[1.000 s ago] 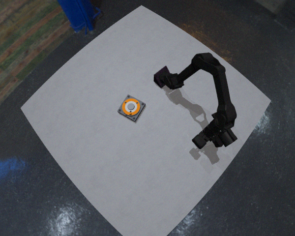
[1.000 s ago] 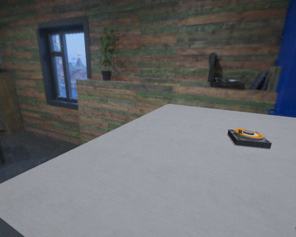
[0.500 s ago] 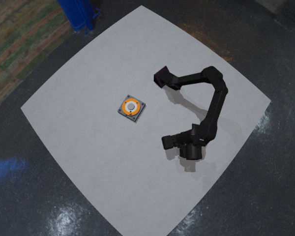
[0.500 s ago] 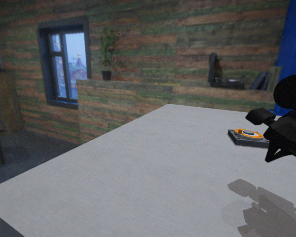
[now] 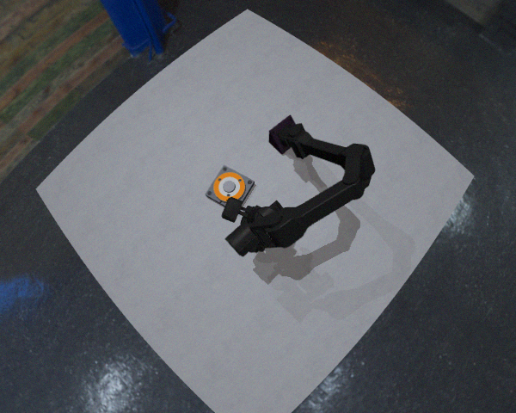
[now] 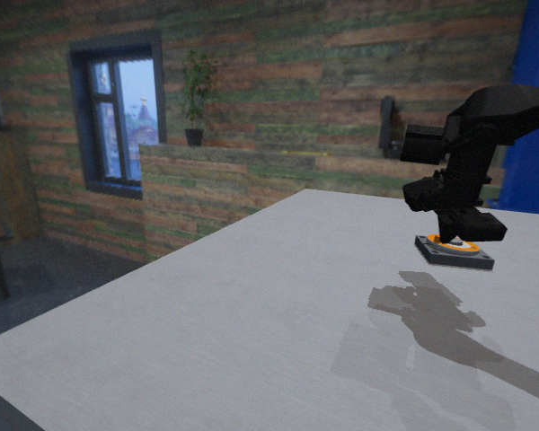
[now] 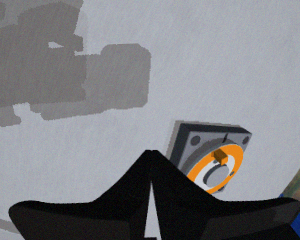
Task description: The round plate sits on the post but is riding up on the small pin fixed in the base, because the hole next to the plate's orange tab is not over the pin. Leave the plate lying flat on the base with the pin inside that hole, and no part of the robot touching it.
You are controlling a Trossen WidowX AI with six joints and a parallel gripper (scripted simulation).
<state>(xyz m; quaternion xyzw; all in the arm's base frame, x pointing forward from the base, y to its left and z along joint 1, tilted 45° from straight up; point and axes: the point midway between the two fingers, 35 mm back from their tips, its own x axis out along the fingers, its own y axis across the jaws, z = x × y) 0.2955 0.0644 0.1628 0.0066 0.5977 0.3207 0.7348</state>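
The round plate, with an orange ring around a white one, sits around the grey post on the square dark-grey base. Its orange tab stands up on the ring, near a thin dark mark on the base in the wrist view. I cannot make out the pin or tell whether the plate lies flat. My gripper is shut and empty, its fingertips low near the plate. Contact cannot be told. The gripper hides part of the plate in the top and exterior views.
The base rests on the pale table. The arm reaches in from the right in the top view, and its mount stands to the upper right of the base. Arm shadows fall on the table.
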